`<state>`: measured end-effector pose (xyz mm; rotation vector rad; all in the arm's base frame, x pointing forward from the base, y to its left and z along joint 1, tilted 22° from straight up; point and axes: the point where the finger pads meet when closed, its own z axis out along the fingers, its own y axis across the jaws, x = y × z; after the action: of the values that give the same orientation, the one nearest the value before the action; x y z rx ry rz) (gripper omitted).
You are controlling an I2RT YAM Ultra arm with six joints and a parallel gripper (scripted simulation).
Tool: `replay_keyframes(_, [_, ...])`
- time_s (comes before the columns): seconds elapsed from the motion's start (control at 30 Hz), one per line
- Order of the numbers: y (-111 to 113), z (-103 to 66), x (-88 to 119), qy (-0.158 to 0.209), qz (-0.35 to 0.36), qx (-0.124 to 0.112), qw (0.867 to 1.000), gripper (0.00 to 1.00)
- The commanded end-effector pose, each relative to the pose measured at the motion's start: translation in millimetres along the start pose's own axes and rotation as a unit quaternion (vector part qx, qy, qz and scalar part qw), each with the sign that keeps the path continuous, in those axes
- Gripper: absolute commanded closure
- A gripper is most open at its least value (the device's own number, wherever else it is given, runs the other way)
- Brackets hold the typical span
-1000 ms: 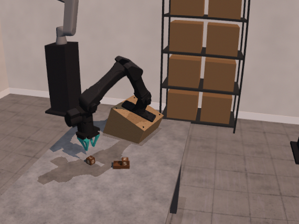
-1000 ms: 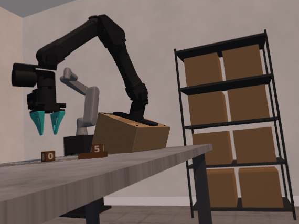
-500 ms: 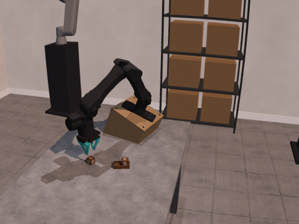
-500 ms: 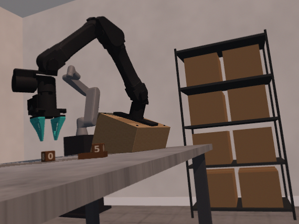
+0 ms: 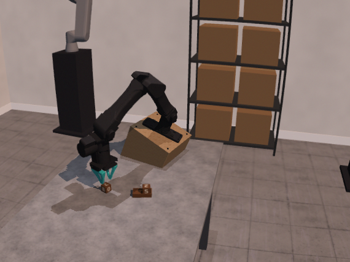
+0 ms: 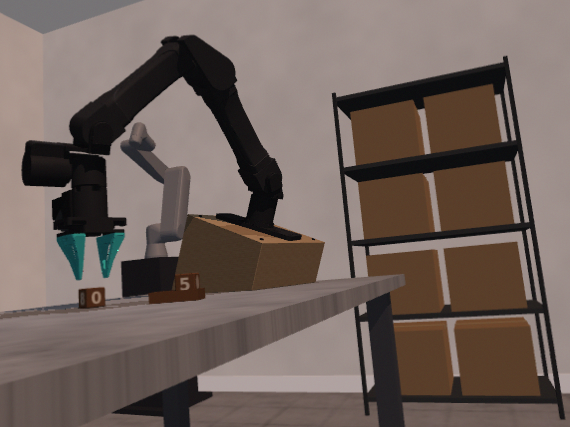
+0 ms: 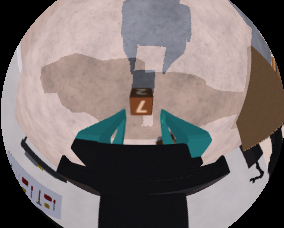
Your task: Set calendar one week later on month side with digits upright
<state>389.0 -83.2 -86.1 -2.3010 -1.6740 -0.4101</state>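
Observation:
My gripper (image 5: 106, 180) (image 6: 92, 278) (image 7: 143, 111) is open and empty, pointing down just above a loose brown cube (image 5: 106, 188) (image 6: 92, 298) (image 7: 141, 102). That cube rests on the table with a 0 on one side face, a 7 on top and a 2 on another side in the wrist view. The small brown tray (image 5: 137, 194) (image 6: 165, 297) lies flat to its right in the top and exterior views. A second cube (image 5: 146, 191) (image 6: 186, 283) stands in the tray's right part, showing an upright 5; its top digit looks turned. No month name is readable.
The arm's wooden base block (image 5: 142, 149) (image 6: 217, 256) stands behind the tray. The tray's left part holds no cube. The table's side edge (image 5: 212, 186) (image 6: 300, 316) is to the right. A shelf rack and another arm on a pedestal stand in the background.

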Motion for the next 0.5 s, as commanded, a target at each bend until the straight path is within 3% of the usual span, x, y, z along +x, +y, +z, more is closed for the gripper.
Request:
replay_keyframes(0.0, [5.2,-1.9,-0.4,-0.001,-0.001,-0.011,1.0,0.53])
replay_keyframes(0.47, [5.3,2.8,-0.3,-0.001,-0.001,-0.011,1.0,0.53])
